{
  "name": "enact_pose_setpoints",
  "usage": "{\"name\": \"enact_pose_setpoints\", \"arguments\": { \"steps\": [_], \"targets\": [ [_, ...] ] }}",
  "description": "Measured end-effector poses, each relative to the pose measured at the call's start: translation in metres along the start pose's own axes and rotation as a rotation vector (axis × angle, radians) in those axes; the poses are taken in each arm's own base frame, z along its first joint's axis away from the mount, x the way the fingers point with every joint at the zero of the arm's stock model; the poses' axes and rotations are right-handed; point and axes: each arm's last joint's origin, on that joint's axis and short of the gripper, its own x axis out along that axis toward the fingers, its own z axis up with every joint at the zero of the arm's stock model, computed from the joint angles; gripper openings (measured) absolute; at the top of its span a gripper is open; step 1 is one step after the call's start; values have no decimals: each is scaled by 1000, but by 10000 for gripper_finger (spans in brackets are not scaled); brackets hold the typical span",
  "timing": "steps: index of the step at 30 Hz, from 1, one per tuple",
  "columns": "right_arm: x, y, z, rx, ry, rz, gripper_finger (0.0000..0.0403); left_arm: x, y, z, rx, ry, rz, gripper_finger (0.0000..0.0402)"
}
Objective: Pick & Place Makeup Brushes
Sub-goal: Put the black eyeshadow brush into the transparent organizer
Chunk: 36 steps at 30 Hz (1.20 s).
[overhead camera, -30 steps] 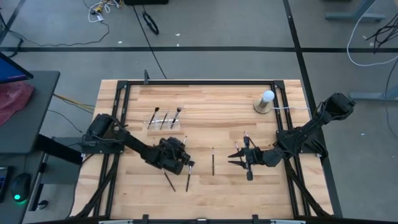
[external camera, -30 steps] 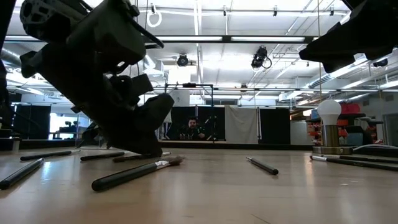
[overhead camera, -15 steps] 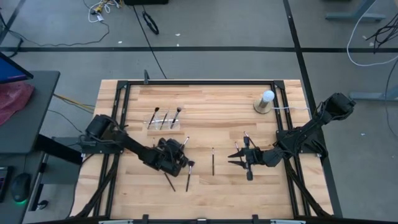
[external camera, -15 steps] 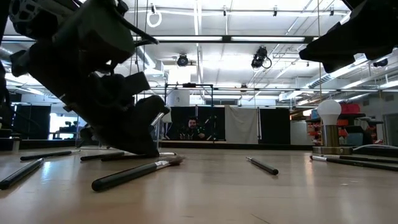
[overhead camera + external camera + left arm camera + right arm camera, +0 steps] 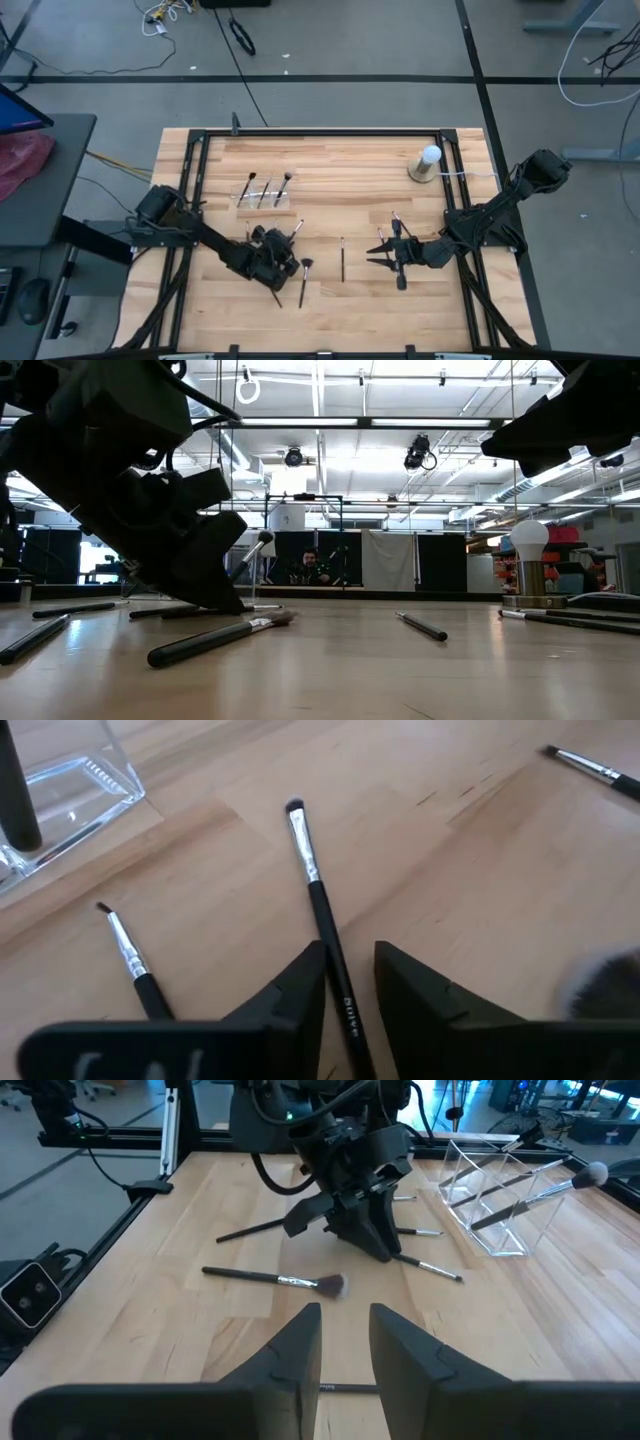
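Left end effector (image 5: 349,982) straddling brush (image 5: 318,910)

brush handle (image 5: 345,1010) print, too blurred to read

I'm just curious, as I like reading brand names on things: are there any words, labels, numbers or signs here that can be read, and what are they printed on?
Makeup brush between the left hand's fingers: pale lettering along its black handle, too blurred to read.
Left hand's housing, left wrist view: faint raised marks, not readable.
Nothing else readable: none on the clear holder, the other brushes, the white ball on a round base, the wooden table or the right hand.
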Motion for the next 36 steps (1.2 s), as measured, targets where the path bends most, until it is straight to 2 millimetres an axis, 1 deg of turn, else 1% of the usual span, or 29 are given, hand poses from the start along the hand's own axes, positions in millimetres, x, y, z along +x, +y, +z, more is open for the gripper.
{"name": "enact_pose_setpoints", "arguments": {
  "steps": [4,8,13,19,22,24,30,33,36],
  "targets": [
    [0,0,0,0,0,0,89,4,0,-5,-6,-4,17,56],
    [0,0,0,0,0,0,89,3,1,-6,3,2,20,14],
    [0,0,0,0,0,0,89,3,1,-7,9,4,23,14],
    [0,0,0,0,0,0,89,-5,0,-5,32,-12,-2,12],
    [0,0,0,0,0,0,89,-9,-1,0,18,-29,-16,12],
    [0,0,0,0,0,-1,89,-11,-1,4,38,-53,-23,12],
    [1,0,-1,-1,4,-2,89,-11,-13,22,48,-154,-92,12],
    [6,-3,-4,38,22,-23,89,-11,-24,36,52,-223,-146,13],
    [16,-9,-13,71,60,-68,91,-14,-37,54,87,-304,-199,13]
  ]
}}
